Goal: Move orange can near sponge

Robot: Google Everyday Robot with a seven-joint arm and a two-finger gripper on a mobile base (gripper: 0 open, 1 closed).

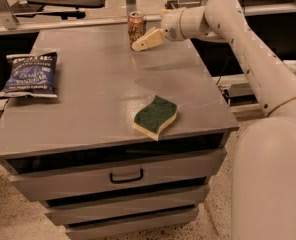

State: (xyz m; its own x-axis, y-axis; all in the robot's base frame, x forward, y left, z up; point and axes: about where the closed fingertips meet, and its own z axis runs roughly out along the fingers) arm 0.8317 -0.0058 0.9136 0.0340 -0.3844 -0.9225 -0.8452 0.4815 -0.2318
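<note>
The orange can (136,27) stands upright at the far edge of the grey table (98,89), near its middle. My gripper (143,40) reaches in from the right a little above the table, right beside the can on its right and front side. The sponge (156,116), dark green on top with a pale yellow layer below, lies flat near the table's front right edge, well apart from the can.
A blue chip bag (29,74) lies at the table's left side. The table has drawers (124,174) below its front. My arm (248,49) spans the table's right side. Other tables stand behind.
</note>
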